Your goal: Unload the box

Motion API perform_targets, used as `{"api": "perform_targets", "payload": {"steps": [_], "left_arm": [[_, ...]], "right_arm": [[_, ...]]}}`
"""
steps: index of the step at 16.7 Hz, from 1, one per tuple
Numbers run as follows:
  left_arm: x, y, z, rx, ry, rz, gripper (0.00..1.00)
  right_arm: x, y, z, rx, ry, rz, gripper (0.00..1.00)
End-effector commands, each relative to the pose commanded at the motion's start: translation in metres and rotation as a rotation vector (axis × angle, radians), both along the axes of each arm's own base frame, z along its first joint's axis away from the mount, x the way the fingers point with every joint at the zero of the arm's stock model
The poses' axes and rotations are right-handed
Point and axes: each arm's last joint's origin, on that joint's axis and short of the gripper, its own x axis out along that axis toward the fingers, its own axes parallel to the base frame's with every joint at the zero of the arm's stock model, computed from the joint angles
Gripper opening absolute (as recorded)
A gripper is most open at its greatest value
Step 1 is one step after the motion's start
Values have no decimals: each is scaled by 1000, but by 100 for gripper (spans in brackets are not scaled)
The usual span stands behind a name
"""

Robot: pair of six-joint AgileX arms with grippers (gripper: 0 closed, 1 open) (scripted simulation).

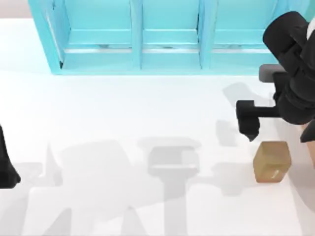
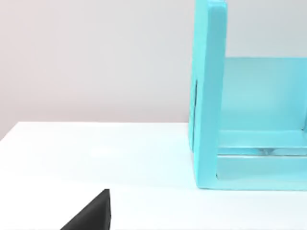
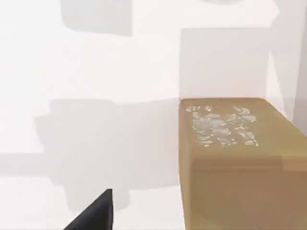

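The box shows as a peach-tan sliver (image 1: 311,140) at the table's right edge, mostly hidden under my right arm. A small golden-brown carton block (image 1: 271,161) stands on the white table just left of it, and its top and side are close in the right wrist view (image 3: 235,158). My right gripper (image 1: 250,129) hovers a little behind and to the left of the block, open and holding nothing. One of its dark fingertips (image 3: 98,213) is clear of the block. My left gripper (image 1: 6,169) is parked at the table's left edge, open and empty.
A turquoise three-bay shelf (image 1: 140,59) spans the back of the table, and its end wall (image 2: 208,96) stands in the left wrist view. The white tabletop (image 1: 123,118) stretches between the arms with shadows on it.
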Motion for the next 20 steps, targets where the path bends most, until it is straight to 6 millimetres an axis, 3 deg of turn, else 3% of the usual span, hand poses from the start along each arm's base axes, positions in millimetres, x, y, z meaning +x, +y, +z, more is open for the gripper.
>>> {"api": "perform_targets", "payload": {"steps": [3,8,14,17,20], "left_arm": [[0,0,0,0,0,0,100],[0,0,0,0,0,0,100],[0,0,0,0,0,0,100],[0,0,0,0,0,0,100],[0,0,0,0,0,0,100]], "right_arm": [[-4,0,30,4,14,8,100],[0,-3,11,-19,91,15,100],[3,-6,13,-18,89,17,100],[23,-32,19,-18,96,17,100],[48,-86,29,-16,100,7,100]]}}
